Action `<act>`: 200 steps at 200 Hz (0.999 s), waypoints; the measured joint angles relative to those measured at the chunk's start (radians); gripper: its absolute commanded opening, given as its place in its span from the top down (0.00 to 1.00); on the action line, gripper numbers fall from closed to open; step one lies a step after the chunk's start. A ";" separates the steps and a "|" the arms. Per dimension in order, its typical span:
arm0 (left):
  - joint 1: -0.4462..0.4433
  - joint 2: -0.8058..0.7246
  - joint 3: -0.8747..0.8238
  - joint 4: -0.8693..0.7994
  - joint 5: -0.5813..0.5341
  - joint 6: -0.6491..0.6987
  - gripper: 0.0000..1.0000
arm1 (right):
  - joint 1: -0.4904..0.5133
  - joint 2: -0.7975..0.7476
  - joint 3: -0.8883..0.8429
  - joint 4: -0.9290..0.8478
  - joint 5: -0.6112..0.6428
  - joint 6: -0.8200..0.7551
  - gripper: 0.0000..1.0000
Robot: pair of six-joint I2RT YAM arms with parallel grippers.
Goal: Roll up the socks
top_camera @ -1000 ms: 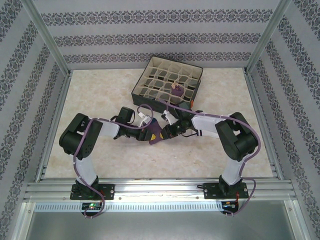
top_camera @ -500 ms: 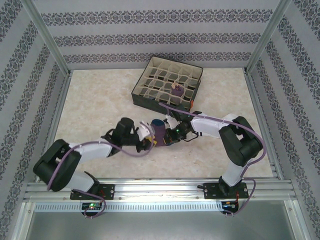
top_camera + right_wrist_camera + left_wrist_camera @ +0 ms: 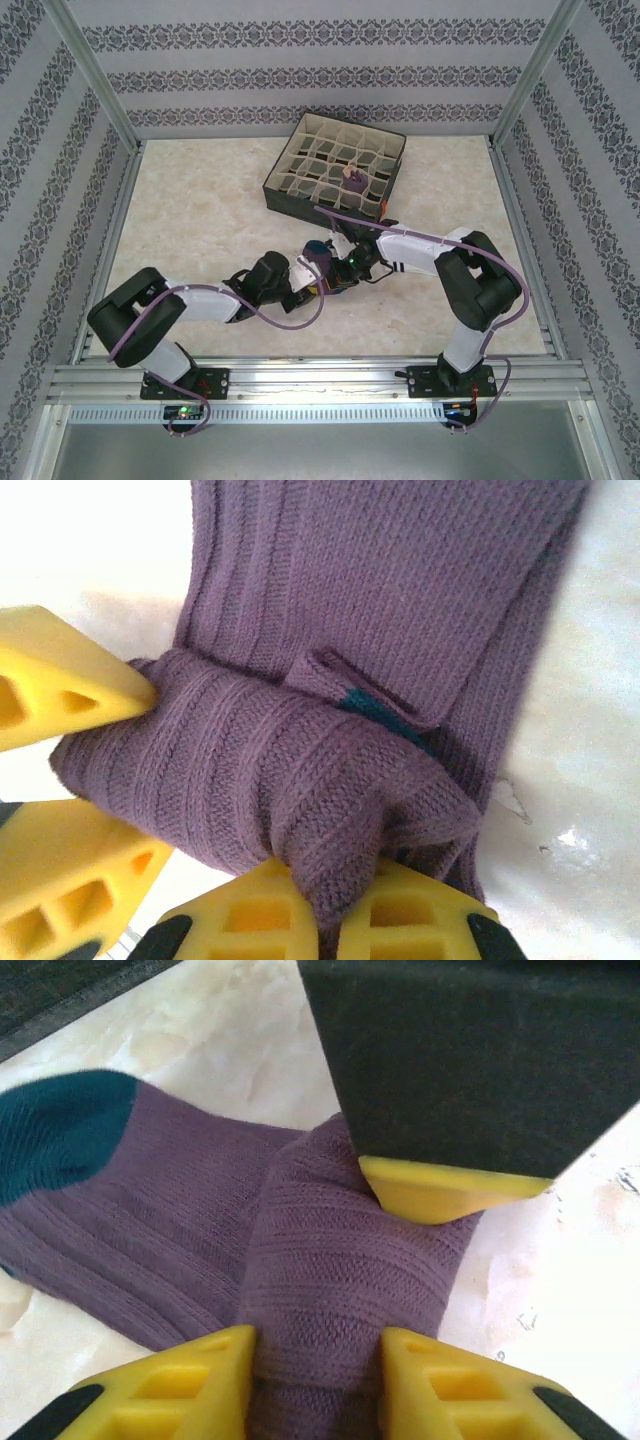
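Note:
The purple socks (image 3: pixel 318 258) lie at the table's middle as a half-rolled bundle with a teal toe (image 3: pixel 60 1130). The roll (image 3: pixel 330 1260) sits between the fingers of my left gripper (image 3: pixel 318 1345), which press on both its sides. My right gripper (image 3: pixel 335 875) is shut on a fold of the roll (image 3: pixel 250 770) from the opposite side. In the top view the left gripper (image 3: pixel 305 285) and right gripper (image 3: pixel 338 272) meet at the bundle. The unrolled leg part (image 3: pixel 400 570) stretches flat away from the roll.
A dark box with beige dividers (image 3: pixel 300 165) stands behind the bundle, with a rolled purple sock (image 3: pixel 355 180) in one cell. A white sock with black cuff stripes (image 3: pixel 393 266) peeks out under the right forearm. Metal frame rails border the table.
The left arm still reaches in low from the left, and its gripper now clasps the roll. The sock is still bunched up between both grippers.

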 measured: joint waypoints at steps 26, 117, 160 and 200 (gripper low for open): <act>0.014 0.028 0.034 -0.005 0.000 -0.092 0.86 | 0.000 -0.002 -0.005 0.003 0.001 0.011 0.82; 0.259 0.156 0.231 -0.236 0.394 -0.266 1.00 | -0.089 -0.205 -0.113 0.072 -0.052 0.058 0.53; 0.278 0.224 0.317 -0.349 0.526 -0.266 1.00 | -0.103 -0.255 -0.026 0.100 -0.009 -0.001 0.53; 0.316 0.294 0.360 -0.377 0.650 -0.281 1.00 | -0.103 -0.202 -0.026 0.235 -0.007 -0.087 0.53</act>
